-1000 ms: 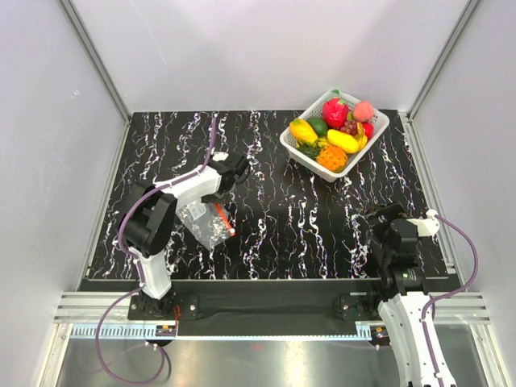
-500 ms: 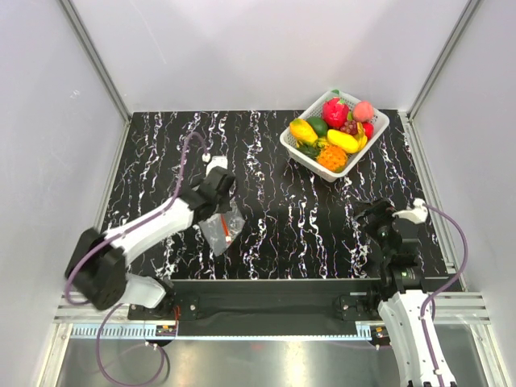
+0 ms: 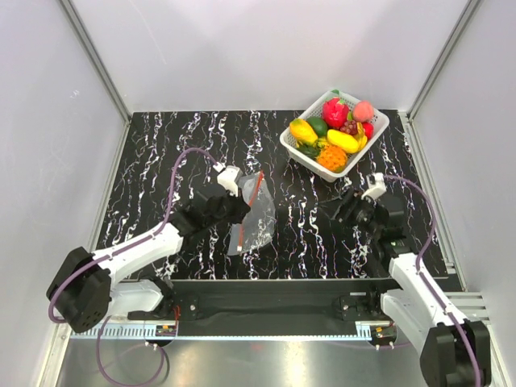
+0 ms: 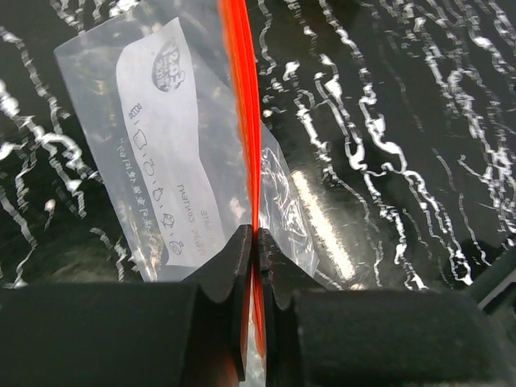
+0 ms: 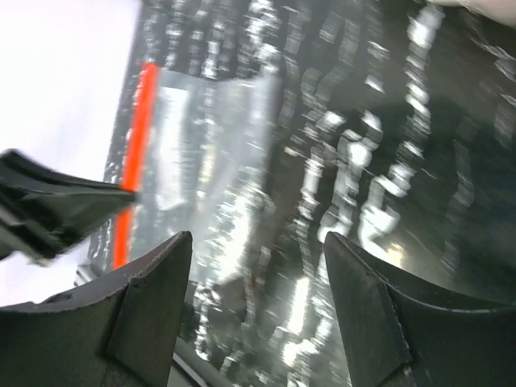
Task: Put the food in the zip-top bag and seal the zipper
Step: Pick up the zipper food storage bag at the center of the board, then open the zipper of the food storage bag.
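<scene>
Left fingers [image 4: 230, 266]: pressed together on the zipper [image 4: 242, 121], pinching the red-orange strip near its middle; the rest of the strip runs straight away from my tips.

Zip-top bag [image 3: 260, 216]: near the front middle of the tabletop [image 3: 161, 153], between my two arms. The clear, crinkly pouch [image 4: 161, 145] spreads to one side of the strip, with a white printed label showing. I cannot tell whether its lower edge touches the tabletop.

Right fingers [image 5: 149, 298]: spread wide and holding nothing. They point toward the bag [image 5: 218, 137] from its right and stay apart from it.

Between right fingers and bag: only a stretch of black, white-veined tabletop. My dark left fingertips show at the strip [image 5: 137, 129] on the pouch's far side.

Food [image 3: 343, 139]: yellow, orange, green, red and pink pieces heaped together, well apart from both sets of fingers.

Basket [image 3: 379, 122]: white and slotted, at the far right corner of the tabletop, holding all the food.
</scene>
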You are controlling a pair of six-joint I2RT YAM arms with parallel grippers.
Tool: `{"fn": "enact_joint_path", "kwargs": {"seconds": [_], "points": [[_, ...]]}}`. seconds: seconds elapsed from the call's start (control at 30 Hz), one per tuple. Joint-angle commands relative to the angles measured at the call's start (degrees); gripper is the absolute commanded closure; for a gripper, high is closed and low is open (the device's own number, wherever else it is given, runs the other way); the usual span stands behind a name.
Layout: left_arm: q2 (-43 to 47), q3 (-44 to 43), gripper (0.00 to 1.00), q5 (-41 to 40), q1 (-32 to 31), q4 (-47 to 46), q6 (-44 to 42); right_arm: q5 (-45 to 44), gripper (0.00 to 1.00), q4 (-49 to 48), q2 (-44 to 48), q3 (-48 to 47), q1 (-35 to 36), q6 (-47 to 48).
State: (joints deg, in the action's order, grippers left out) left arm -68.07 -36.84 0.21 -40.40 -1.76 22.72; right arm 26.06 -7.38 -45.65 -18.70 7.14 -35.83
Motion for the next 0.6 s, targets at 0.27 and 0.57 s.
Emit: {"fn": "enact_joint_path", "kwargs": {"seconds": [0.27, 0.57], "points": [[-1.18, 1.51, 0.90, 0.59, -1.61, -8.70, -3.03, -12.86, 0.34, -3.08, -19.36, -17.67, 19.05, -3.63], [-1.27, 2.47, 0.91, -1.61, -1.78, -8.70, -5.23, -22.09, 0.42, -4.13, -33.00, -27.44, 27.75, -5.73]]}}
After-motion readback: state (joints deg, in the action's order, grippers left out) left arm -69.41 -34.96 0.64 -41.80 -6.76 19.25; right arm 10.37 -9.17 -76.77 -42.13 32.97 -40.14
